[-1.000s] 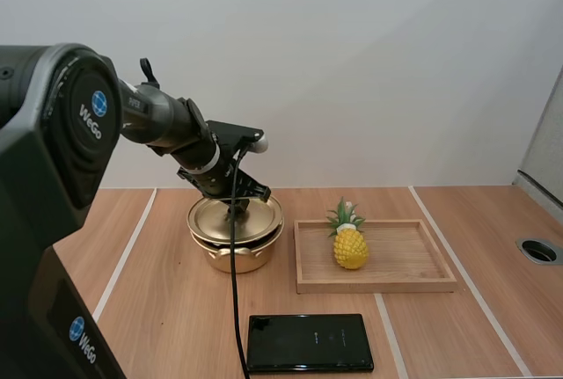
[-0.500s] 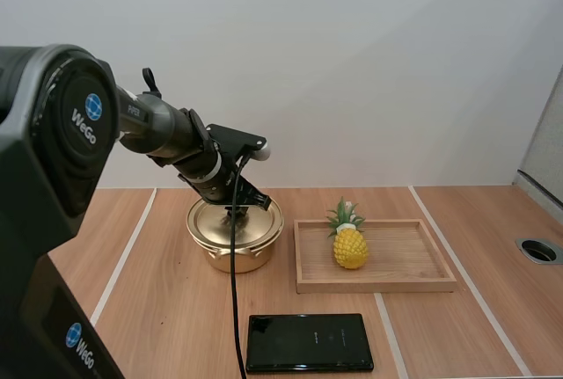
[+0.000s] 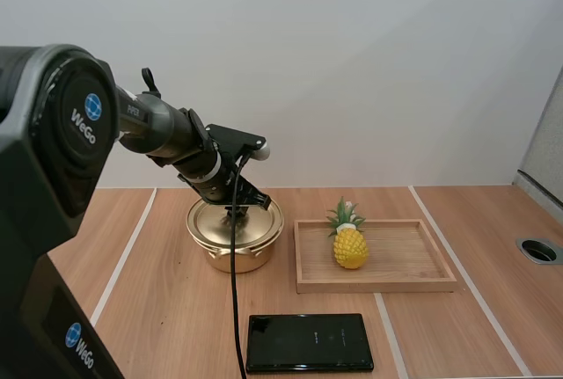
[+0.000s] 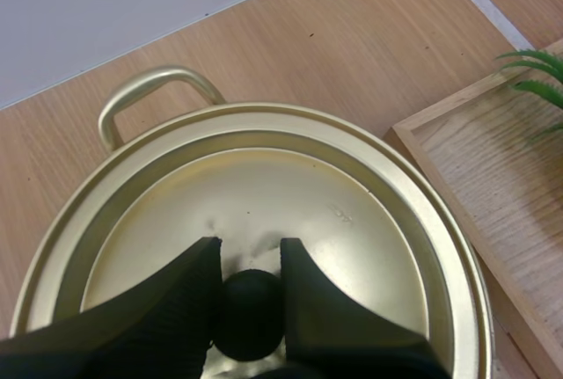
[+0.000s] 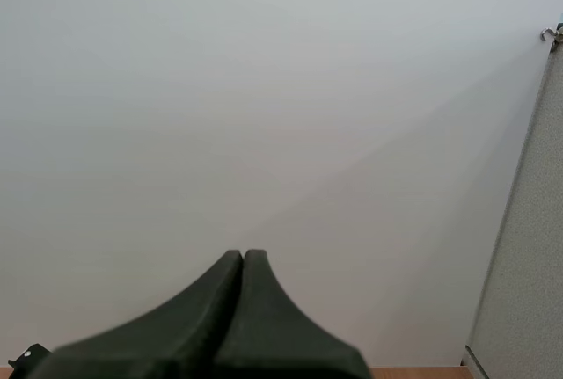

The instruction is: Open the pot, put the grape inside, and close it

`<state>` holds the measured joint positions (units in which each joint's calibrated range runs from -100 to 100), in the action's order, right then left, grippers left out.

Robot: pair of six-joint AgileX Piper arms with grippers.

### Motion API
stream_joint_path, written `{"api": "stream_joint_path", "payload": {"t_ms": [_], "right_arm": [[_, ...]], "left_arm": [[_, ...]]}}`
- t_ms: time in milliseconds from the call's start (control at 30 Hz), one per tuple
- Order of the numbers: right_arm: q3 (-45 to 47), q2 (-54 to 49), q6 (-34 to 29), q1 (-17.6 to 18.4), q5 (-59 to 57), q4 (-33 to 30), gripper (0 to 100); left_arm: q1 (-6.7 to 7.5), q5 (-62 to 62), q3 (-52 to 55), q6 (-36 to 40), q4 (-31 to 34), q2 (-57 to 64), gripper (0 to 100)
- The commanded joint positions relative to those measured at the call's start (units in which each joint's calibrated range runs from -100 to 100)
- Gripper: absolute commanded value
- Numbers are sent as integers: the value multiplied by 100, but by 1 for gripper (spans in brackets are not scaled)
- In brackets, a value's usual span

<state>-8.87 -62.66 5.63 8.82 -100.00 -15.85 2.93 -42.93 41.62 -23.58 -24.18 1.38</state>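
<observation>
Count: five things, one of each kind.
One gold pot (image 3: 234, 254), one lid (image 3: 251, 221) on it, one wooden tray (image 3: 405, 279), one pineapple (image 3: 350, 244), one black flat device (image 3: 309, 342).

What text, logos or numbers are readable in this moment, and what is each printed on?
"WeGo" beside a round blue logo: left arm's upper housing.
"WeGo" again: left arm's lower housing.
White lettering on the left arm's link: too small to read.
Marks on the black flat device: too small to read.
Pot lid, pineapple, wooden tray: no text.
</observation>
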Motion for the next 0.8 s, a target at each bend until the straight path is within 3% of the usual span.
{"api": "stream_joint_path", "payload": {"t_ms": [0,133,400,767], "right_arm": [[6,-56,37,-24,0,-27,0],[6,-56,37,-24,0,-27,0],[6,-56,37,-24,0,-27,0],[6,-56,37,-24,0,-27,0]], "left_arm": [[-29,-273,170,183,58,-135,45],[-29,-281,170,183,58,-135,100],[-29,-236,156,183,-75,22,100],[-29,1135,156,594,-434,929,100]]}}
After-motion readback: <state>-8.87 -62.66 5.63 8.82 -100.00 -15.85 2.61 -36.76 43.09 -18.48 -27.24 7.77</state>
